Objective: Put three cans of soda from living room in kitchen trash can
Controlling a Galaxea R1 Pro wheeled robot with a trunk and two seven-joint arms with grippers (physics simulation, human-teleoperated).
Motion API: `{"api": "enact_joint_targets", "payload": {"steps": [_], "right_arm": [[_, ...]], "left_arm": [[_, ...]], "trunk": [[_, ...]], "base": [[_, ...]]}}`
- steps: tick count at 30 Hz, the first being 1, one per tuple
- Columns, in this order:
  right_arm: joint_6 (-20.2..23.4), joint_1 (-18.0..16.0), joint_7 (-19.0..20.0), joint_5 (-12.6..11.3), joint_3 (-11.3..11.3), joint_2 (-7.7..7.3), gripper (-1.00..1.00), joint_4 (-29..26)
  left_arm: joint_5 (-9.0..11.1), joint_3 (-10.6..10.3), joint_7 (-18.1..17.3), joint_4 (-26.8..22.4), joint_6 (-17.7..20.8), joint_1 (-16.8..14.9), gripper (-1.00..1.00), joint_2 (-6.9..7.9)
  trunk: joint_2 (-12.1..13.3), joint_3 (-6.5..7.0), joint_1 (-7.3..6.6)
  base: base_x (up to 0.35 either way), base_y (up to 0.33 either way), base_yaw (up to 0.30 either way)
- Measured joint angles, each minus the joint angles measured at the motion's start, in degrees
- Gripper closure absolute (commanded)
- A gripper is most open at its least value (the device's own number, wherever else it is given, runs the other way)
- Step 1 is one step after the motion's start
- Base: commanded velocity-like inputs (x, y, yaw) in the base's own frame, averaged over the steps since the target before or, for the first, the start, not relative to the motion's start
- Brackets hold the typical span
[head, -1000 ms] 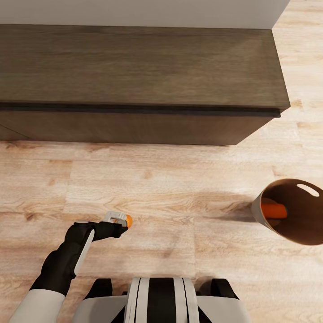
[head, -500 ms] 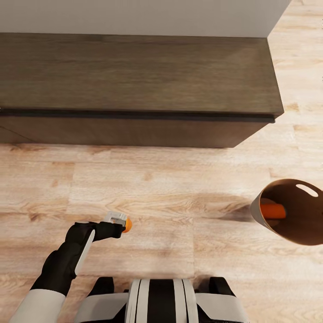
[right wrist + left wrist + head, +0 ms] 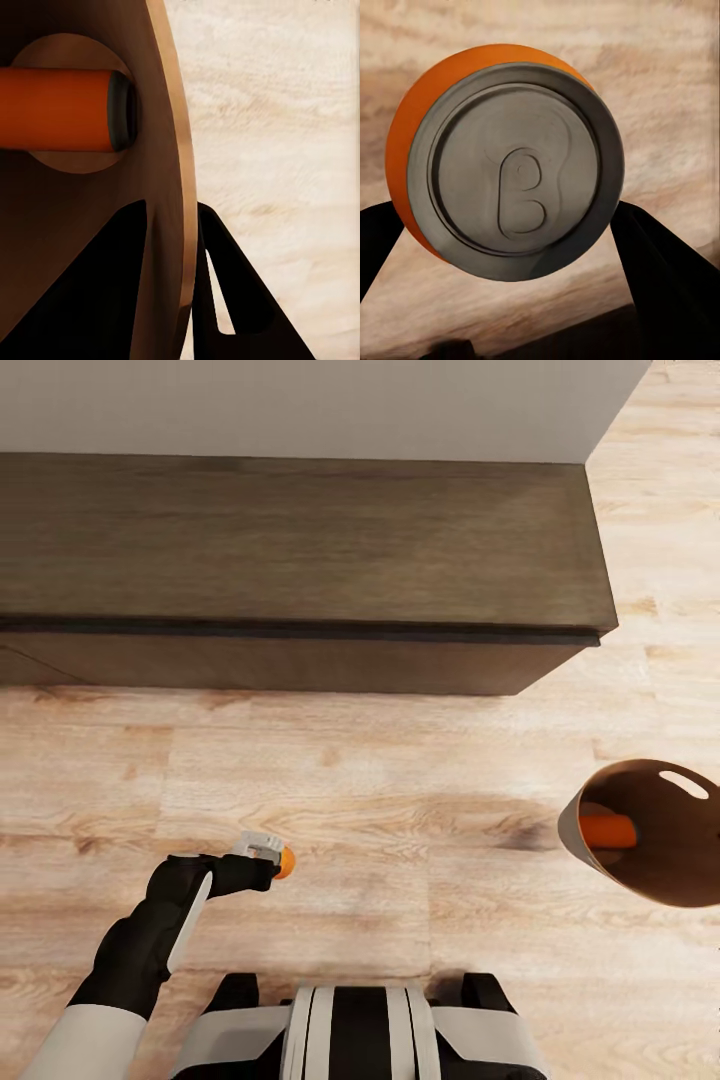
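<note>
Left hand (image 3: 272,857) clamped on orange can (image 3: 502,161); right hand (image 3: 176,292) pinching bin (image 3: 640,830) rim; second orange can (image 3: 608,830) inside.

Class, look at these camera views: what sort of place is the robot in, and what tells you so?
Probably a room in a home. A long dark wood low cabinet stands against a pale wall on a light wood plank floor. Which room, the pictures cannot settle.

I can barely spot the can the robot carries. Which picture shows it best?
The left wrist view: the orange can is seen lid-on between the left gripper fingers. The head view shows just an orange tip.
</note>
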Motion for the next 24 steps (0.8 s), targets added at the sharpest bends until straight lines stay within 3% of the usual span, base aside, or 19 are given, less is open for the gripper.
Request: {"api": "enact_joint_targets", "payload": {"steps": [3, 8, 11, 17, 24], "right_arm": [[0.1, 0.0, 0.1, -0.2, 0.1, 0.26, 1.00, -0.3], [-0.2, 0.1, 0.7, 0.1, 0.1, 0.47, 1.00, -3.0], [0.0, 0.1, 2.5, -0.2, 0.3, 0.56, 1.00, -4.3], [0.0, 0.1, 4.5, -0.4, 1.7, 0.63, 1.00, -5.2], [-0.4, 0.1, 5.2, 0.0, 3.8, 1.45, 1.00, -5.3]], "left_arm": [[0.1, 0.0, -0.1, -0.2, 0.6, -0.1, 1.00, -0.09], [0.4, 0.0, -0.3, -5.2, 7.8, -1.1, 1.00, -0.45], [0.5, 0.0, -0.6, -7.9, 10.0, -2.3, 1.00, -0.61], [2.0, -0.1, -2.4, -11.1, 10.0, -4.7, 1.00, -0.56], [3.7, -0.3, -8.6, -11.7, 10.0, -6.5, 1.00, -0.44]], "trunk": [[1.2, 0.54, -0.66], [3.2, 1.44, -1.76], [4.4, 1.98, -2.42], [6.8, 3.05, -3.73], [9.6, 4.30, -5.27]], "base": [[0.000, 0.000, 0.000], [0.000, 0.000, 0.000], [0.000, 0.000, 0.000], [0.000, 0.000, 0.000], [0.000, 0.000, 0.000]]}}
